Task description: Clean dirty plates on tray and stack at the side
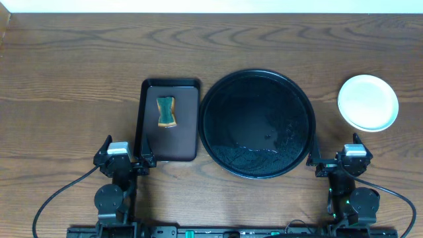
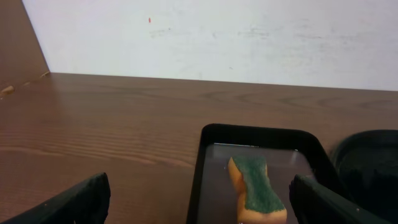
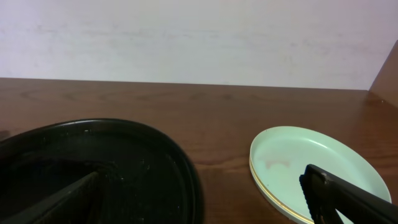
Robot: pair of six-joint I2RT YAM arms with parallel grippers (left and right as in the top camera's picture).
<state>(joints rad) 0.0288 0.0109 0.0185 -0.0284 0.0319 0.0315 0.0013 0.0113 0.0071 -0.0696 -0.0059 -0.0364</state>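
Note:
The round black tray (image 1: 256, 123) sits mid-table with no plates on it; wet streaks show on its surface. It also shows in the right wrist view (image 3: 93, 168). The plates (image 1: 368, 102) stand stacked at the right of the tray, a pale mint one on top with a yellow rim showing beneath it in the right wrist view (image 3: 311, 171). My left gripper (image 1: 123, 160) is open and empty near the front edge, just left of the brown tray. My right gripper (image 1: 344, 160) is open and empty, in front of the plate stack.
A rectangular dark brown tray (image 1: 169, 119) lies left of the black tray and holds a yellow sponge with a green top (image 1: 166, 111), also in the left wrist view (image 2: 256, 190). A white wall runs behind the table's far edge.

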